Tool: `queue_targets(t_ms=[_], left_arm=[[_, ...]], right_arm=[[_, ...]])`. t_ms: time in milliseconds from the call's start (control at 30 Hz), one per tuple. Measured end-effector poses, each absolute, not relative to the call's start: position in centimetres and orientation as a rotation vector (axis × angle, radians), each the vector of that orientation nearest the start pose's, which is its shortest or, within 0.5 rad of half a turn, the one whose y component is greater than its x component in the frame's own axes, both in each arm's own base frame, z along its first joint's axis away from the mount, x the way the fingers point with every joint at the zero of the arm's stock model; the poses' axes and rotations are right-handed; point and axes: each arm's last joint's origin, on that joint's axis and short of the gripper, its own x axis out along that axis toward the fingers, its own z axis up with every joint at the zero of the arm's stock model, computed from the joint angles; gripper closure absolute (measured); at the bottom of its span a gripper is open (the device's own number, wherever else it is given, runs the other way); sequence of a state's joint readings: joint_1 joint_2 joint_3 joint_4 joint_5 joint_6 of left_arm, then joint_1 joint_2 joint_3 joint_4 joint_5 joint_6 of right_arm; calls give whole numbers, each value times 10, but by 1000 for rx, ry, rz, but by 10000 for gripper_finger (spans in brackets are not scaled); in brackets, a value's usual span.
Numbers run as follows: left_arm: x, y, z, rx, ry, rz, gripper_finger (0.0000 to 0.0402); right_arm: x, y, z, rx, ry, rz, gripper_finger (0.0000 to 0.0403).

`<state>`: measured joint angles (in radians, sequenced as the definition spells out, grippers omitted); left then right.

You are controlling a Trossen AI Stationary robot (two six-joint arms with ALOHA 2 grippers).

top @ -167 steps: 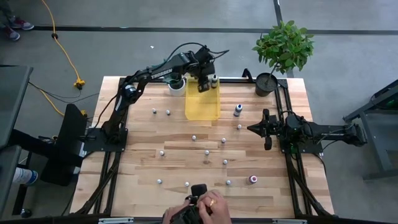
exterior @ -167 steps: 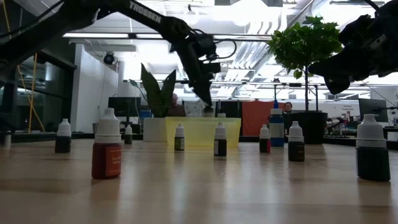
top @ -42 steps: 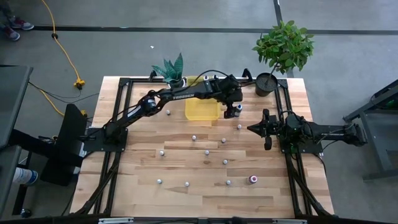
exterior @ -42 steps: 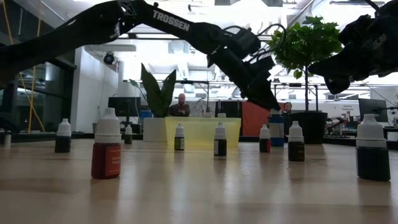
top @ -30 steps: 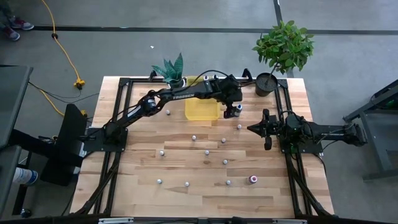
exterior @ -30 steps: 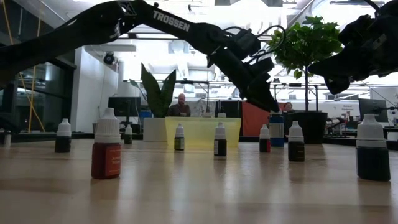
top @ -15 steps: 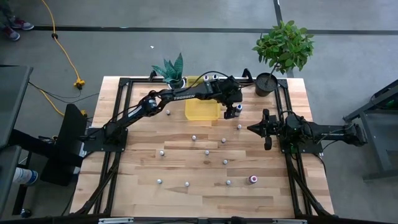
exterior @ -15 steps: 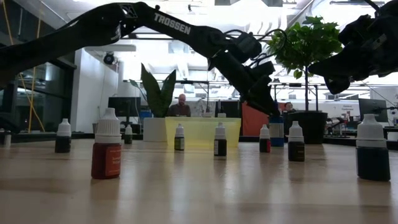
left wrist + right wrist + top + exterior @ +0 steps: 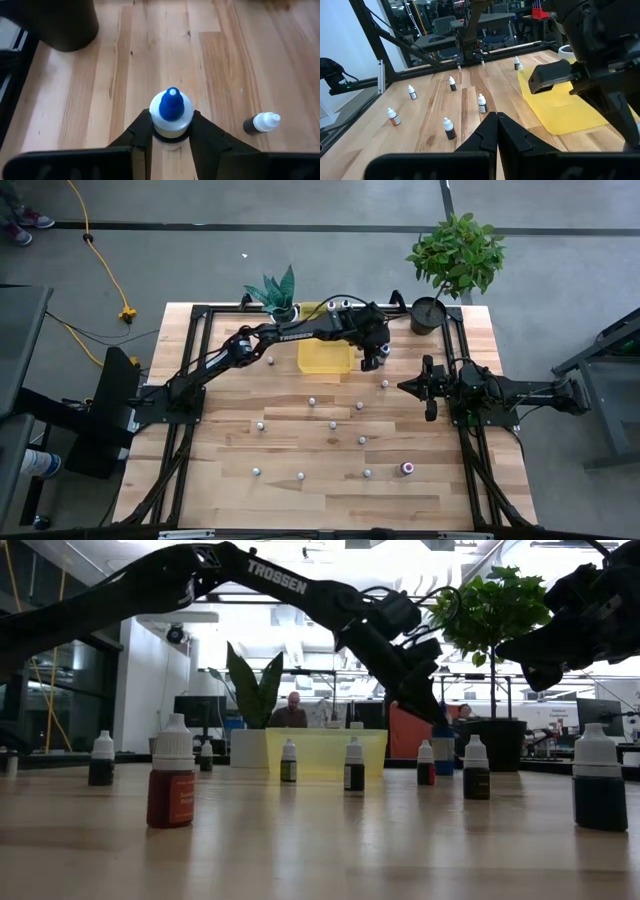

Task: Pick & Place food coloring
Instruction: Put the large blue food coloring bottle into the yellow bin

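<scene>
The food coloring bottles are small and white-capped, standing scattered over the wooden table, e.g. (image 9: 312, 401), (image 9: 333, 424) and a pink one (image 9: 407, 468). A larger blue-capped bottle (image 9: 171, 110) stands on its base just right of the yellow tray (image 9: 325, 358). My left gripper (image 9: 377, 360) is down at this bottle and shut on it. In the low view the left gripper (image 9: 438, 720) hides only the top of the bottle. My right gripper (image 9: 402, 387) hovers shut near the table's right side, touching nothing. My left gripper pinches the blue-capped bottle by its white shoulder (image 9: 156, 125), just under the cap, one finger on each side. The fingers (image 9: 142, 132) come slanting down from above and from the table's left. The bottle is upright; its foot shows below the gripper.
A small dark bottle (image 9: 262, 122) stands close beside the held one. A black plant pot (image 9: 428, 315) sits at the far right corner and a small plant (image 9: 275, 290) at the far edge. Small bottles (image 9: 172, 785), (image 9: 600, 780) stand near the low camera.
My left gripper has sunk a little and crept toward the blue-capped bottle, and now its fingers cover the top of the bottle in the low view. The bottle has stayed in place. The right arm has kept still.
</scene>
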<state>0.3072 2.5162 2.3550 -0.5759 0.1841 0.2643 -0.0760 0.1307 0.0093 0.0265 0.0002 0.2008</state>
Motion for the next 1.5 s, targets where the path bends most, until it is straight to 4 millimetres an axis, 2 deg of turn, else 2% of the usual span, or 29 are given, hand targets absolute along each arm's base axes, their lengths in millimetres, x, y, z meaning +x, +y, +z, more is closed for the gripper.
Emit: queue_targets(t_ms=[267,433,600,733,1000,1500], left_arm=[[525,163,240,63,700,101,323],[517,162,267,48,662,171,323],[502,158,290,21,681,174,323],[488,155,303,-1,730,94,323],[466,163,312,-5,822,56,323],[444,181,304,3,985,44,323]], right_arm=[[105,-8,159,204,87,-86,402],[105,-8,159,204,88,-85,402],[105,-8,159,204,87,-85,402],[105,-8,159,204,87,-86,402],[105,-8,159,204,87,-85,402],[105,-8,159,204,88,-85,402]])
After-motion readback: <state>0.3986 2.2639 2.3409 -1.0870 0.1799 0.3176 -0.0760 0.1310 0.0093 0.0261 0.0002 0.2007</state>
